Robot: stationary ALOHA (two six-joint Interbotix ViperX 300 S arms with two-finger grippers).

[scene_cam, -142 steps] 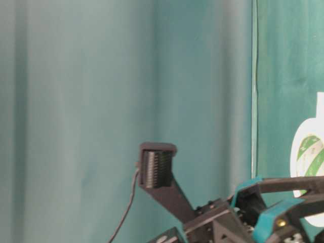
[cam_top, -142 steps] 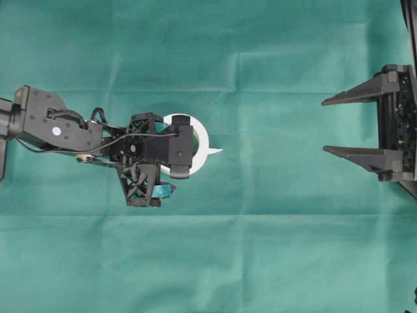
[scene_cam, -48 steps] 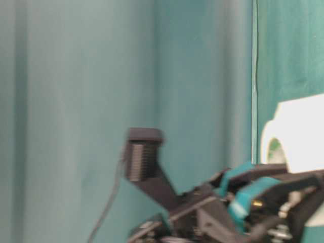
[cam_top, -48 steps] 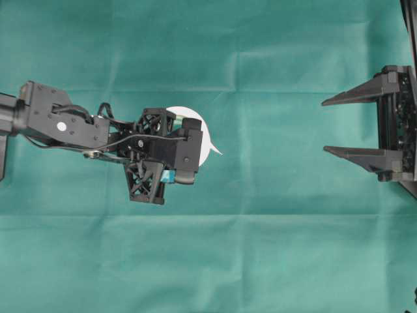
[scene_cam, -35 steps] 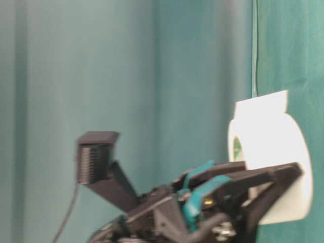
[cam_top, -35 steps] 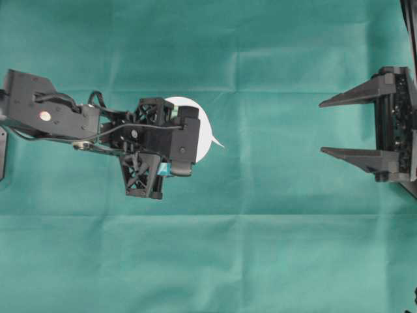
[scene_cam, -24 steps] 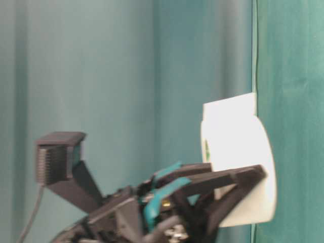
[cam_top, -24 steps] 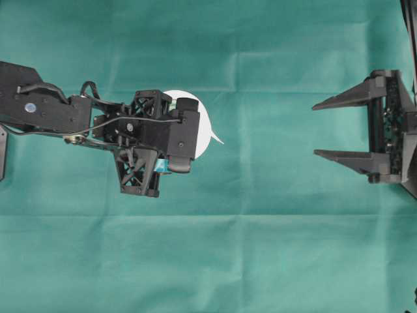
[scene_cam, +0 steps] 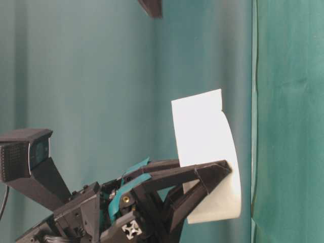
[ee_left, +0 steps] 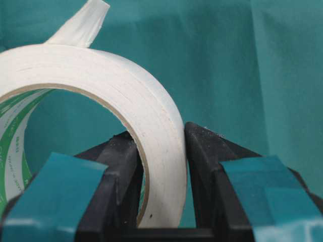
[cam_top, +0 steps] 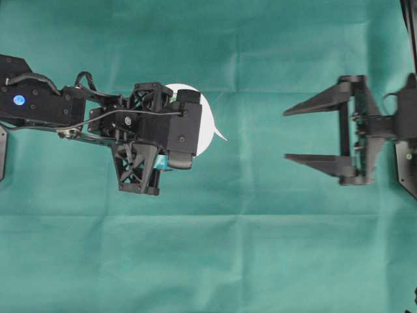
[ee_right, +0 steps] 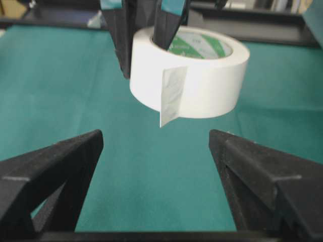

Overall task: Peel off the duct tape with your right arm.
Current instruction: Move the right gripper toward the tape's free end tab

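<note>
White duct tape (ee_right: 189, 75) hangs clamped in the left hand (ee_left: 161, 166), facing the spread right hand (cam_top: 287, 134).

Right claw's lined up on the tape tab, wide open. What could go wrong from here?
1. The tab is narrow and hangs close against the roll; the right claw may miss it or pinch the roll.
2. The left claw pinches only one wall of the roll, which may twist or slip out when pulled.

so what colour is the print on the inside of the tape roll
Green lettering and stripes on a white core of the duct tape, clearest in the right wrist view.
</note>
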